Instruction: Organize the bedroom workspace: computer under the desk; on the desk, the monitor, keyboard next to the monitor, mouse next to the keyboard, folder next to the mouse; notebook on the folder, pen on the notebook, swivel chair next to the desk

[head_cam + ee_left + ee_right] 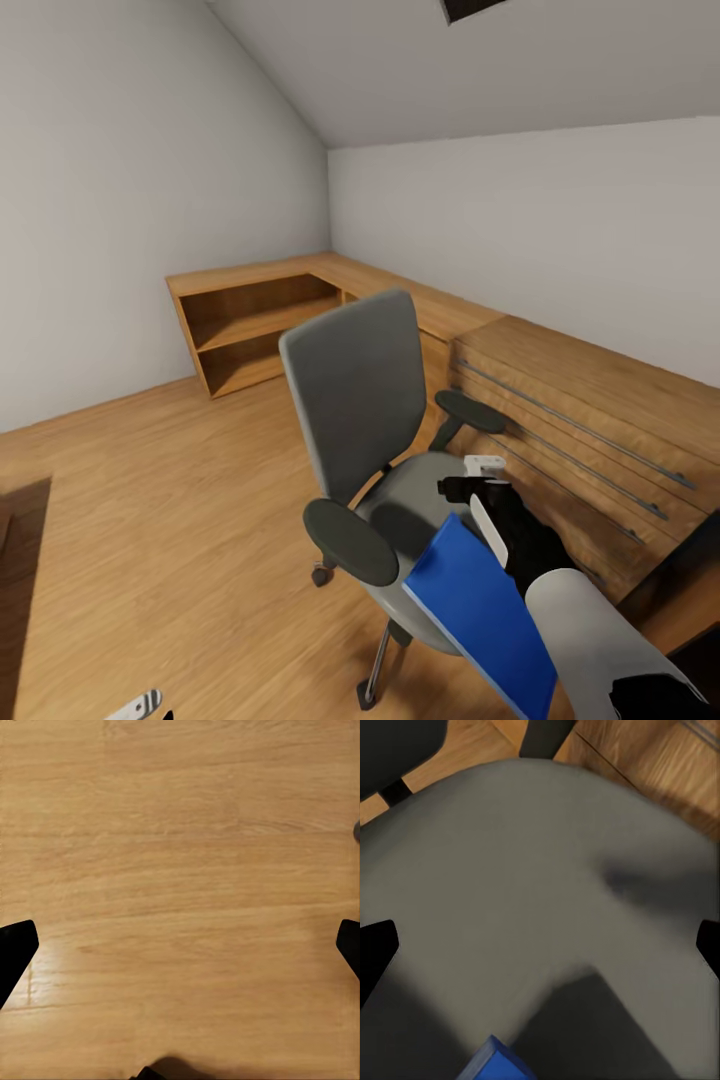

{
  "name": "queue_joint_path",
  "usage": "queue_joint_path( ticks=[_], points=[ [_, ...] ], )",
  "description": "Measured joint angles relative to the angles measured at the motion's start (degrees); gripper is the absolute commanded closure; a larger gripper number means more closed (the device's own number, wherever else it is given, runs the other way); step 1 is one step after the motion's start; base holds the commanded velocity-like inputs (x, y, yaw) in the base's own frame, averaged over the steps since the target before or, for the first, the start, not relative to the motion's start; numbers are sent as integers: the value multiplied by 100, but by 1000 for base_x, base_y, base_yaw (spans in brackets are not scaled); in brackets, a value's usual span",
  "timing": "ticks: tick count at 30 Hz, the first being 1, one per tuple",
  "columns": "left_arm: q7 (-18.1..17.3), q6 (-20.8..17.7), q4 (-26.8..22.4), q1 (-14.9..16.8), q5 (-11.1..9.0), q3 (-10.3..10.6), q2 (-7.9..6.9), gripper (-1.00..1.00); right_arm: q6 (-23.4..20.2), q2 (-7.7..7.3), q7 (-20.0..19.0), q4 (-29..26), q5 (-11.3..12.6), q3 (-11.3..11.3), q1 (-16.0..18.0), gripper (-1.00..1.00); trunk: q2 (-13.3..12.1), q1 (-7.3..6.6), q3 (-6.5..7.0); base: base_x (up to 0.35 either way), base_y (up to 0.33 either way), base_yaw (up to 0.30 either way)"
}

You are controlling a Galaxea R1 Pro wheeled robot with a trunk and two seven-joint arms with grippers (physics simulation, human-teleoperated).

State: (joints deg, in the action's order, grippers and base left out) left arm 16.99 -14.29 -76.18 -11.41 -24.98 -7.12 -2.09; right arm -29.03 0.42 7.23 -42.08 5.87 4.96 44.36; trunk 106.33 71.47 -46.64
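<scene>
The grey swivel chair (360, 400) stands mid-room on the wooden floor, its seat (532, 870) under my right gripper (540, 945). The gripper's black fingertips (375, 945) stand wide apart with nothing between them. The blue folder (485, 620) is tilted steeply over the seat's front edge, with its upper corner (491, 1061) close beside that gripper (480, 495). What holds it up I cannot tell. My left gripper (180, 945) is open over bare floor. The computer, monitor, keyboard, mouse, notebook and pen are out of view.
Light wooden cabinets (590, 420) with drawer rails run along the right wall and join open shelves (250, 330) in the far corner. A dark surface (695, 560) shows at the right edge. Wooden floor (150, 500) stretches to the chair's left.
</scene>
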Motion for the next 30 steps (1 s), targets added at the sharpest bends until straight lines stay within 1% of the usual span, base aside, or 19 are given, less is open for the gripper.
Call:
queue_joint_path(
  ticks=[21,24,25,26,27,28,30],
  points=[
    [0,0,11,0,1,13,0,-100,-35,-7,8,-97,-9,-4,-3,-100,-842,-461,377,0,0,0],
    [0,0,11,0,1,13,0,-100,-172,-32,9,-302,-10,-13,-72,-100,-963,-527,431,0,0,0],
    [0,0,11,0,1,13,0,-100,-284,-67,8,-502,-5,-17,-172,-100,-1003,-549,449,0,0,0],
    [0,1,10,-1,1,12,0,-100,-516,-124,7,-1120,43,-39,-482,-100,-1043,-571,466,0,0,0],
    [0,1,11,-1,1,12,0,-100,-642,-144,11,-1516,122,-79,-680,-100,-1083,-593,484,0,0,0],
    [0,1,11,-1,1,12,0,-100,-700,-150,13,-1690,164,-110,-768,-100,-1123,-615,503,0,0,0],
    [-3,0,11,-1,1,12,0,-100,-822,-158,16,-1988,259,-204,-919,-100,-1125,-616,503,0,0,0]
  ],
)
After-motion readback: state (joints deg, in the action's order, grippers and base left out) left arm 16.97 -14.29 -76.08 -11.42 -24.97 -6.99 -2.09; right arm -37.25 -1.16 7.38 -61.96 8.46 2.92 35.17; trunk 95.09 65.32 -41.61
